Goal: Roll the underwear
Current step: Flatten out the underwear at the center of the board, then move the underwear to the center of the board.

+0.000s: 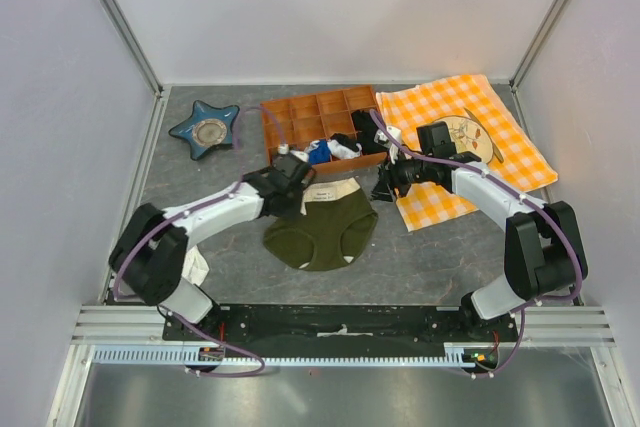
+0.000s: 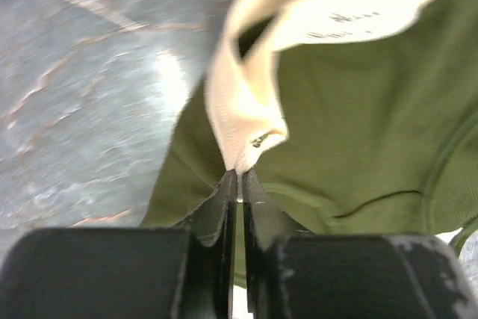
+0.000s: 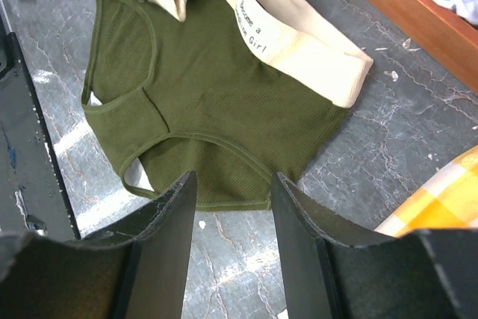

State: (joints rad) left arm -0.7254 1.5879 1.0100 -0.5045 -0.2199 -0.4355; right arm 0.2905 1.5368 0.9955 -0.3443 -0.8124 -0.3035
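Observation:
The underwear (image 1: 322, 229) lies flat on the grey table, olive green with a cream waistband (image 1: 335, 189) along its far edge. My left gripper (image 1: 298, 190) is at the waistband's left end. In the left wrist view it (image 2: 239, 177) is shut on a pinched-up fold of the cream waistband (image 2: 243, 121), with green cloth (image 2: 351, 125) spread beyond. My right gripper (image 1: 385, 187) hovers just right of the garment, open and holding nothing. In the right wrist view its fingertips (image 3: 234, 184) frame the near edge of the underwear (image 3: 209, 102) from above.
An orange compartment tray (image 1: 300, 110) behind the underwear holds small black, blue and white garments. A blue star-shaped dish (image 1: 205, 129) sits at the back left. An orange checked cloth (image 1: 510, 142) with a round plate (image 1: 468, 135) lies on the right. White cloth (image 1: 197, 267) sits by the left arm's base.

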